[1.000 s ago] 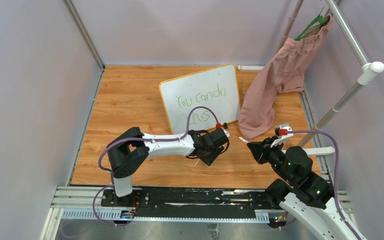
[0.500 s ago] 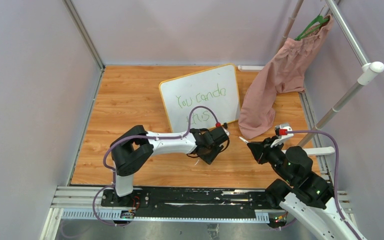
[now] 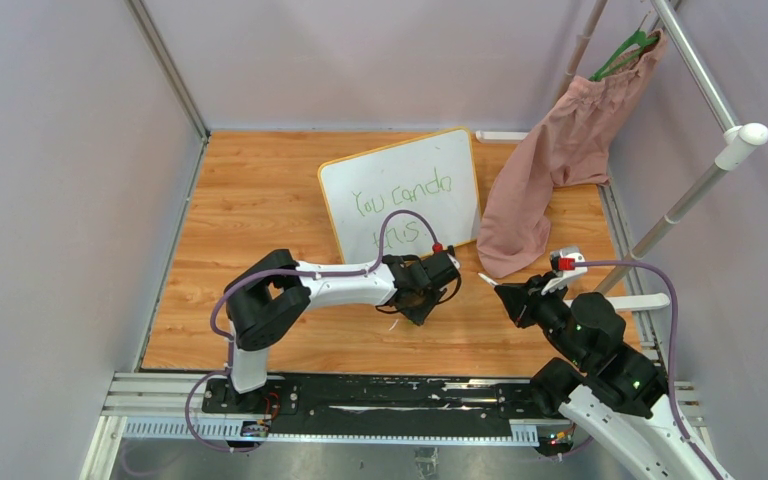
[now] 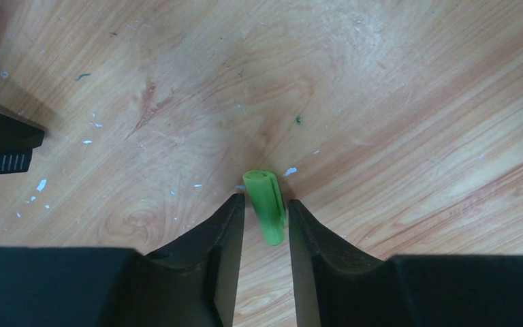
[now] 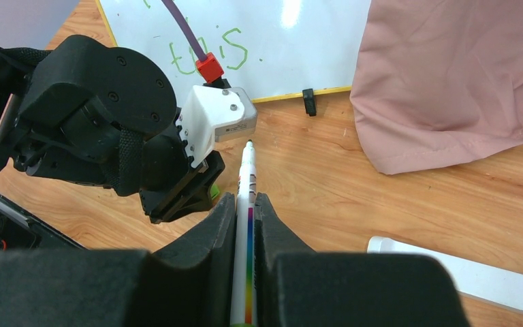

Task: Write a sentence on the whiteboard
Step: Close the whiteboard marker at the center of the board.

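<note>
Left jaws straddle the green cap (image 4: 265, 204) on the surface (image 4: 381, 102), pinch unclear; squeeze it centred, lift straight. Right jaws clench the marker (image 5: 248, 197); keep steady.

A lab robot cell. Plain walls (image 3: 50, 200) box in a wooden table (image 3: 250, 200); a metal mounting rail (image 3: 150, 400) runs along its near edge.

Green cap (image 4: 265, 197) lying on the wooden tabletop (image 4: 395, 95), left pincer (image 4: 265, 208) straddling it, jaws tight alongside, pale specks (image 4: 41, 185) scattered around
</note>
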Robot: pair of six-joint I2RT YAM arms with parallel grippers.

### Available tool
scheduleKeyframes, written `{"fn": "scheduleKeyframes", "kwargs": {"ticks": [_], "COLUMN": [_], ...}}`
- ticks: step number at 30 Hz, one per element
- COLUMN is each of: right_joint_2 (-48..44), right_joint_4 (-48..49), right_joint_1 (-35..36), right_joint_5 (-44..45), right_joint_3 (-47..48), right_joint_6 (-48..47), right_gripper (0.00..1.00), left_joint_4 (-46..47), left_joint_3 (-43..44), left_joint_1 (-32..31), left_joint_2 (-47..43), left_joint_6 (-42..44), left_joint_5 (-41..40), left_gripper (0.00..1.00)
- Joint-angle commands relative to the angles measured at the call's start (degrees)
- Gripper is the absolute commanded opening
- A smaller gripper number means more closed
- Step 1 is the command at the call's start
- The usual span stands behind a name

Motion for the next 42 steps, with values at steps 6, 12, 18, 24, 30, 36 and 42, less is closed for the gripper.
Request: {"fn": "scheduleKeyframes", "kwargs": {"ticks": [6,12,18,24,30,36,42], "right_joint_2": [-1.2,-1.2,-1.2,-1.2,-1.0,-1.0,-1.1], "right_joint_4": [0.6,0.6,0.6,0.4,0.5,0.5,0.2], "right_joint_1": [-0.6,-0.6,-0.6,-0.6,-0.6,-0.6,-0.6], "right_joint_5": [1.0,1.0,1.1,1.1,1.1,0.9,0.2], "right_joint_3": [-0.4,-0.4,-0.3,-0.2,-0.4,-0.2,0.9], "right_joint_6": [0.3,0.4,0.4,0.4,0.5,0.3,-0.2], "right_gripper": [0.00,0.00,0.00,0.00,0.00,0.00,0.00], "left_joint_4": [0.4,1.0,2.3,3.4,3.2,2.4,1.4], "left_joint_3": [-0.1,-0.7,-1.2,-2.1,-3.0,-3.6,-3.8], "left_joint_1": [0.5,0.5,0.5,0.5,0.5,0.5,0.6], "left_joint_2": [2.2,2.0,-0.5,-4.3,-7.1,-12.5,-24.3], "left_joint_6": [-0.1,-0.3,-1.1,-2.2,-2.8,-4.0,-5.4], "left_joint_5": [-0.9,-0.7,-0.3,-0.6,-1.2,-0.9,-4.2], "left_gripper": [0.24,0.07,0.00,0.00,0.00,0.00,0.00]}}
